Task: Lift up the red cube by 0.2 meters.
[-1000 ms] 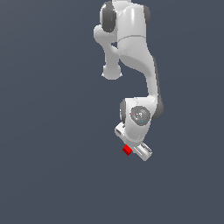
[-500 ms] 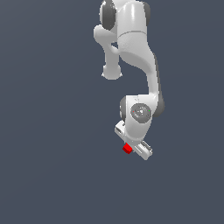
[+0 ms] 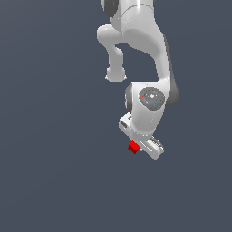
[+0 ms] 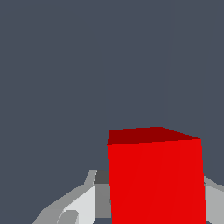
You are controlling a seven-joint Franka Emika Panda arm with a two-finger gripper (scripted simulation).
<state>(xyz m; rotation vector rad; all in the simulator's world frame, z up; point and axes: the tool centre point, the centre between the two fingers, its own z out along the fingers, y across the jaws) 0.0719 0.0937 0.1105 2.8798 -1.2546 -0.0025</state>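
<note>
Fingers (image 4: 83, 201) flank flat-faced, sharp-edged red cube (image 4: 155, 179)

Only a plain dark grey-blue ground (image 3: 50, 149) shows.

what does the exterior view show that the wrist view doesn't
Only the exterior view shows the whole white arm, bent down from the top of the picture, and how tiny the red cube is beside the gripper. Only the wrist view shows the cube close up, with a darker shaded face and grey finger parts on both sides of it. Both show the cube at the gripper against a plain dark grey background.
</note>
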